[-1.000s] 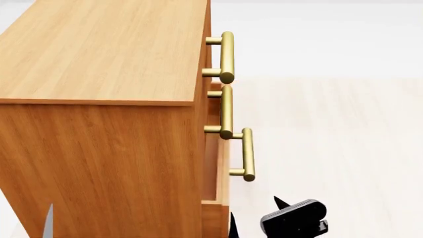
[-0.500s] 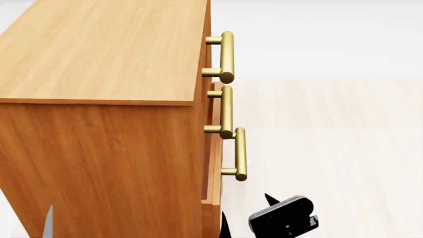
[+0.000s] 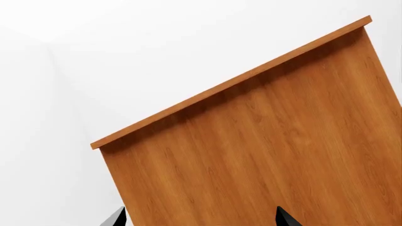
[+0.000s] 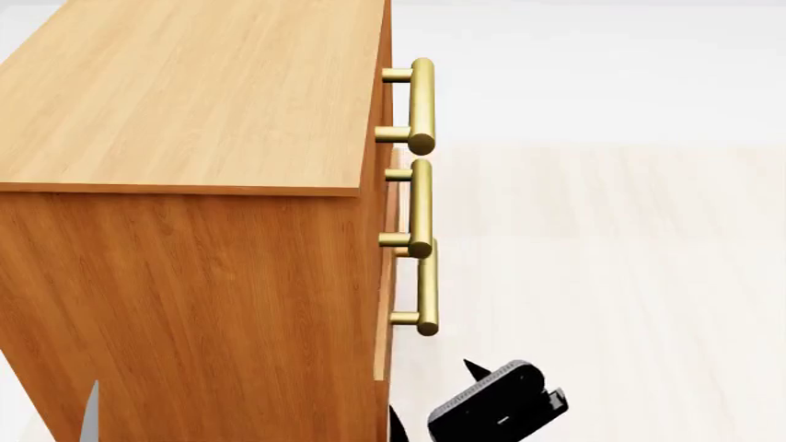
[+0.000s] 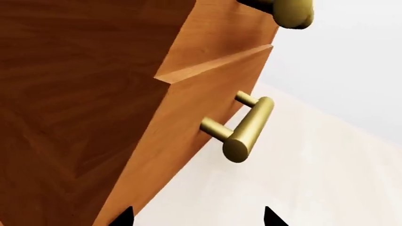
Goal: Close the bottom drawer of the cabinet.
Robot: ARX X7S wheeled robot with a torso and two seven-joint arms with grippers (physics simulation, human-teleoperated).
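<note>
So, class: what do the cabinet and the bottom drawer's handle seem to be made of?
The cabinet: apparently wood or wood veneer, orange-brown with visible grain, matte. The bottom drawer's handle: seemingly brass-coloured metal, a smooth cylindrical bar with a soft sheen. As a simulator render, both are judged on looks only.

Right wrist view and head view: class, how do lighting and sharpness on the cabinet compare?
Right wrist view: the cabinet side is dark and shaded, and the bottom drawer handle shows a soft highlight. Head view: evenly lit, bright top, everything sharp, no blur.
</note>
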